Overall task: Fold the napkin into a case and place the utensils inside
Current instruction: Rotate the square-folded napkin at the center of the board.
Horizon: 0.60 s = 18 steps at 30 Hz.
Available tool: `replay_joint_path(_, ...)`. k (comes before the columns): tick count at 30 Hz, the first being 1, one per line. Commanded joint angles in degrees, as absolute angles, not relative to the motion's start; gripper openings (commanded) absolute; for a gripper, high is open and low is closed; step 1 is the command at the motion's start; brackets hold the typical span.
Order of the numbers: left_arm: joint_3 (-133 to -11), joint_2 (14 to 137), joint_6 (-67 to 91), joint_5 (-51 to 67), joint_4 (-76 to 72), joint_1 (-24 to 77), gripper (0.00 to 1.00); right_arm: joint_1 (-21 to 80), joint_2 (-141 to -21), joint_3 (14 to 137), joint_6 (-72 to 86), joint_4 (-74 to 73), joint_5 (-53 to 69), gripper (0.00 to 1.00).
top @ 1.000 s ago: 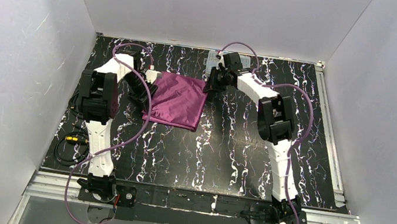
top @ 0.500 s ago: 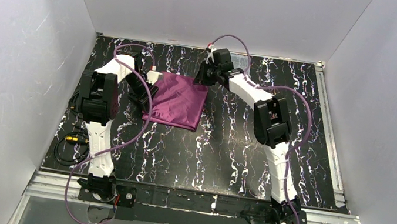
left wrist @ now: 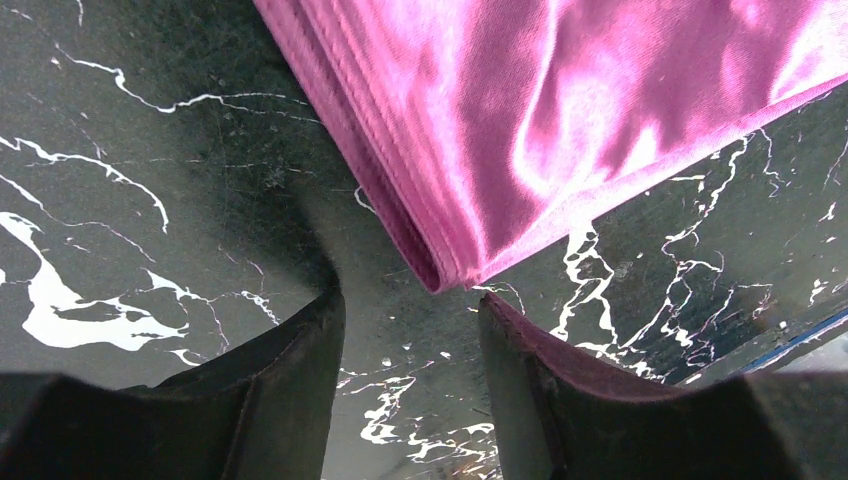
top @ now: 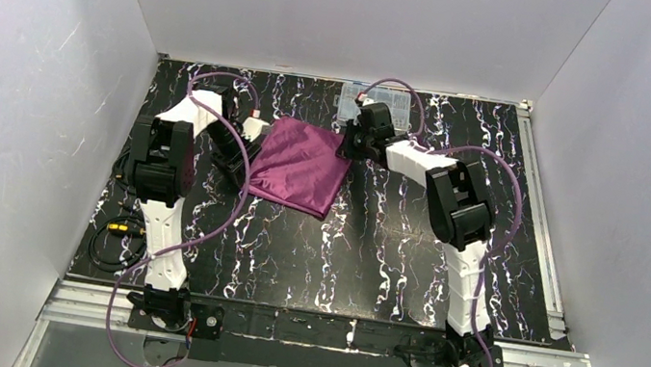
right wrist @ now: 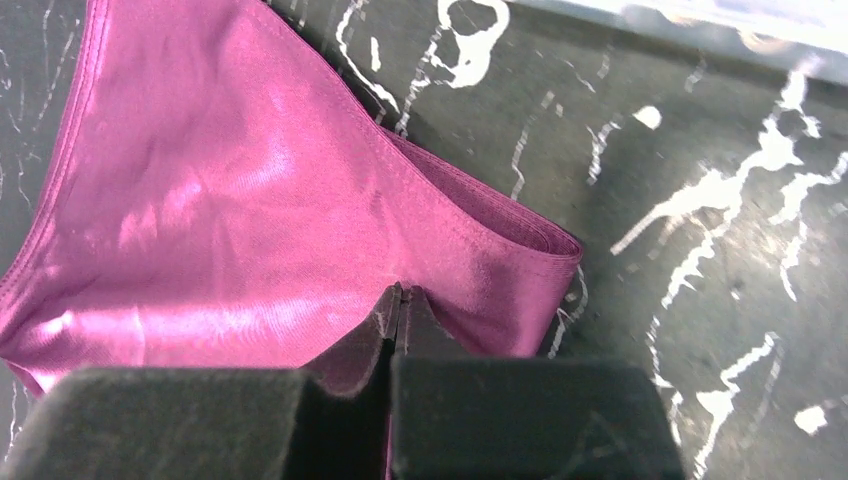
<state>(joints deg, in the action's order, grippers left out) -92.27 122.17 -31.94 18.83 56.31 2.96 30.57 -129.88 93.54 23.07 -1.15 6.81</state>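
**Two ways this fold could slip**

The napkin lies flat on the table, just beside the clear box, on its near-left side. It looks folded over already, because its edges show more than one layer of cloth.

The right gripper is at the napkin corner closest to the clear box. Its jaws are squeezed tight together, and the tips press down on the cloth with none of it pinched between them.

The left gripper is at the napkin corner farthest from the clear box. Its jaws stand about half open with nothing in them. The tip of that corner sits just in front of the gap and does not touch them.

I think two things could go wrong.

- The cloth is thin and shiny and the table is smooth. Only one corner is pressed down, and nothing holds down the far side. If the right gripper pulls, the whole napkin may slide along instead of folding.
- I cannot tell how many layers the right jaws would catch. If they hold only the top one, lifting may peel the layers apart and spoil the neat edges.

The left jaws could also bump the loose corner and crumple it if they close in the wrong spot.
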Motion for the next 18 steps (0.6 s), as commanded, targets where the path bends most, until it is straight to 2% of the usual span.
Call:
replay_joint_path(1, -89.9, 122.3, -34.2, 19.0, 57.7, 4.1, 0.51, 29.7, -125.2, 86.8, 23.5, 1.5, 4.4, 0.01)
replay_joint_path(7, -89.6, 120.4, -35.6, 21.5, 59.1, 5.9, 0.50, 29.7, -116.3, 71.5, 28.0, 6.8, 8.2, 0.01)
replay_joint_path(11, -91.0, 119.0, -35.9, 22.7, 61.5, 6.3, 0.50, 29.7, -112.8, 66.7, 29.9, 9.3, 10.2, 0.01)
replay_joint_path(14, -94.7, 118.1, -36.4, 20.8, 64.4, 6.0, 0.50, 29.4, -111.5, 69.3, 29.5, 7.9, 11.5, 0.17)
replay_joint_path(18, -104.0, 117.6, -37.0, 22.5, 71.3, 5.1, 0.50, 27.8, -111.7, 76.1, 29.8, 6.0, 17.4, 0.22)
